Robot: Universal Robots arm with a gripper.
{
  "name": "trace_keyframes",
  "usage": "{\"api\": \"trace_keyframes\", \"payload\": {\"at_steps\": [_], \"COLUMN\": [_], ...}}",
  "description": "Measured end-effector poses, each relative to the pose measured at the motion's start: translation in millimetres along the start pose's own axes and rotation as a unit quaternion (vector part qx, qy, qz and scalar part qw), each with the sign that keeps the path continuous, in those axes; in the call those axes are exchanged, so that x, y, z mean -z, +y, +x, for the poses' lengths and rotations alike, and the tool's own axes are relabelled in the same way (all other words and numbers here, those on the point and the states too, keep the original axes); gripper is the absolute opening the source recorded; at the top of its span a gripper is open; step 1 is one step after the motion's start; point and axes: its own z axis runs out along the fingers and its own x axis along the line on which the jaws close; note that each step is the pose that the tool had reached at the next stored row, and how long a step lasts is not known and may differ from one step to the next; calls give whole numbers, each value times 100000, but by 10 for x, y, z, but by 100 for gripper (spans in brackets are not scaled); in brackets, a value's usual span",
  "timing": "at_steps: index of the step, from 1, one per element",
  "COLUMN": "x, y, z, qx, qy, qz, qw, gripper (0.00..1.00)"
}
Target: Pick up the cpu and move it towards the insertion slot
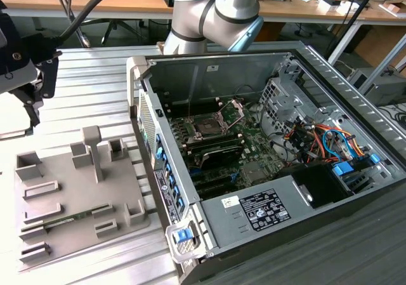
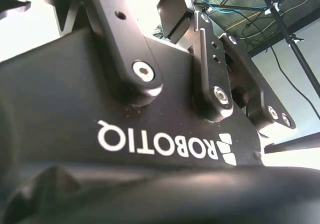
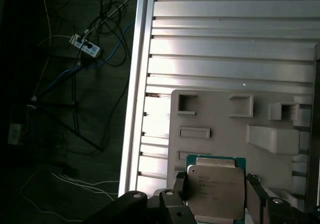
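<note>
My robot hand (image 3: pixel 216 193) is squeezing the chip (image 3: pixel 218 184) tight. One finger (image 3: pixel 180 185) presses on each of two sides. In the first wrist view I can see the chip's silver top, with a green rim around it.

Under the hand is a grey tray (image 3: pixel 212 120) with little pockets. The tray sits on a ribbed metal table (image 3: pixel 225 34). The chip is up in the air, off the tray. A thin green stick (image 1: pixel 63 218) lies in the tray below the hand.

The slot (image 1: pixel 208 125) is far from the hand, toward the exterior view's right. It is inside an open computer box (image 1: pixel 203 75). The slot's silver flap (image 1: pixel 236 110) stands up, and I can see its dark square middle.
</note>
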Motion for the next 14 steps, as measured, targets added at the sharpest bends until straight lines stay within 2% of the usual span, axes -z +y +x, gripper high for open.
{"api": "trace_keyframes", "payload": {"at_steps": [14], "x": [1], "y": [-12], "z": [-124], "qx": [-2], "qy": [1], "qz": [2], "qw": [100000], "gripper": [55]}}
